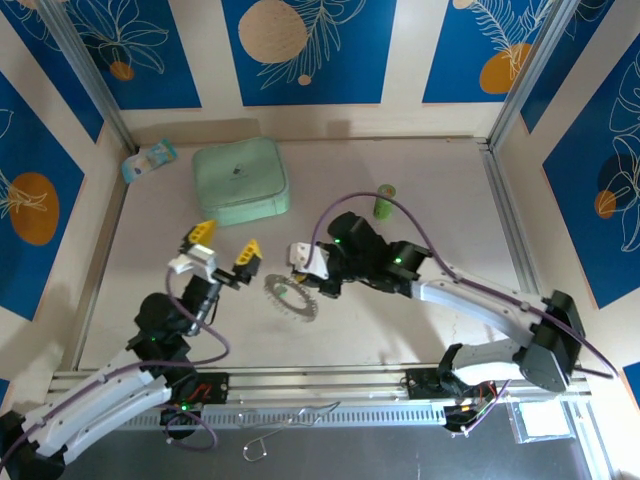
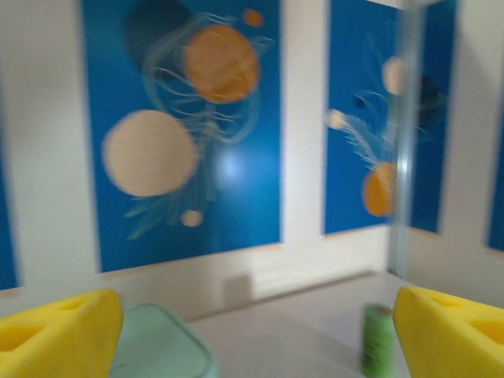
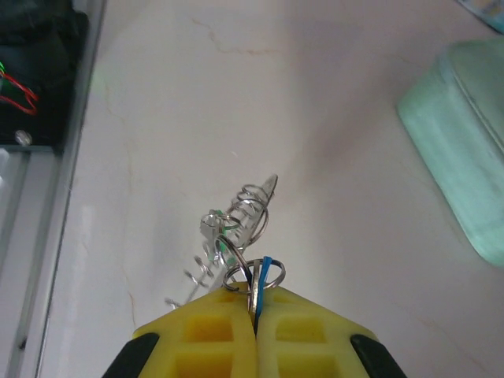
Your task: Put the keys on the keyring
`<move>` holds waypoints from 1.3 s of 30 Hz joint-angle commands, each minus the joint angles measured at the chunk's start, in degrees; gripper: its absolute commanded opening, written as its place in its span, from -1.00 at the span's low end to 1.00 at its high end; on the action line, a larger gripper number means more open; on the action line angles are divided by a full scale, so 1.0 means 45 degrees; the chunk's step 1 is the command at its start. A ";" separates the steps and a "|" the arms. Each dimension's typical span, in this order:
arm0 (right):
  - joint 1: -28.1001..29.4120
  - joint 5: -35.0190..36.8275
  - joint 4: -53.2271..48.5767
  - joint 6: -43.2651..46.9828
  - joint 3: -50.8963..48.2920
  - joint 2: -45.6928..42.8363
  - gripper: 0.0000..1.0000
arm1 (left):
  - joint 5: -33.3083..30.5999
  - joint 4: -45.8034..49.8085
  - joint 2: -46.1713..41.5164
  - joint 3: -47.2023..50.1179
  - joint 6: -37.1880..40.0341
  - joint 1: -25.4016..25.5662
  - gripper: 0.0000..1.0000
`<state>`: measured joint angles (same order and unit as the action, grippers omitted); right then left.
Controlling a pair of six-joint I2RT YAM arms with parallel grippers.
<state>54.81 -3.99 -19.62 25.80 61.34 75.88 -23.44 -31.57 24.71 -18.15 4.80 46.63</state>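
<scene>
- The left pincer (image 1: 228,243) is released, its yellow fingers spread wide, left of the keyring (image 1: 292,297).
- The right pincer (image 3: 256,303) is clenched on the blue-headed key (image 3: 265,274).
- The keyring hangs above the surface (image 1: 440,190) from the right pincer's tips.
- The green-headed key (image 3: 216,220) seems to sit on the ring, though the view is blurred.

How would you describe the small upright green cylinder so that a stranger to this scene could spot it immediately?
On the pale table, find the mint-green square case near the back wall, then look to its right. The green cylinder stands there by itself. It is upright, a stronger green than the case, and far smaller.
</scene>
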 commanded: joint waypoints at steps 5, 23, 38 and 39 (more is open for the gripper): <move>0.0001 -0.0976 0.3065 -0.2152 0.0350 0.2449 -1.00 | -0.3175 0.0559 0.0377 -0.0264 0.0247 -0.0187 0.76; -0.0610 0.6567 -0.2543 0.4012 -0.0807 0.4411 -0.63 | -0.3509 0.2189 0.2805 -0.0648 -0.0841 -0.1531 0.73; -0.5636 0.2695 0.0790 -0.1309 -0.3564 -0.1588 0.00 | -0.3308 0.3869 0.4507 -0.1054 -0.0408 -0.4737 0.99; -0.6266 0.2555 0.1722 -0.1993 -0.4034 -0.1954 0.01 | -0.3031 0.3523 0.4764 -0.0884 -0.0439 -0.5012 0.99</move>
<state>31.22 15.14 -21.45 28.69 46.85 70.54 -37.60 -14.11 44.58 -22.50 3.27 26.48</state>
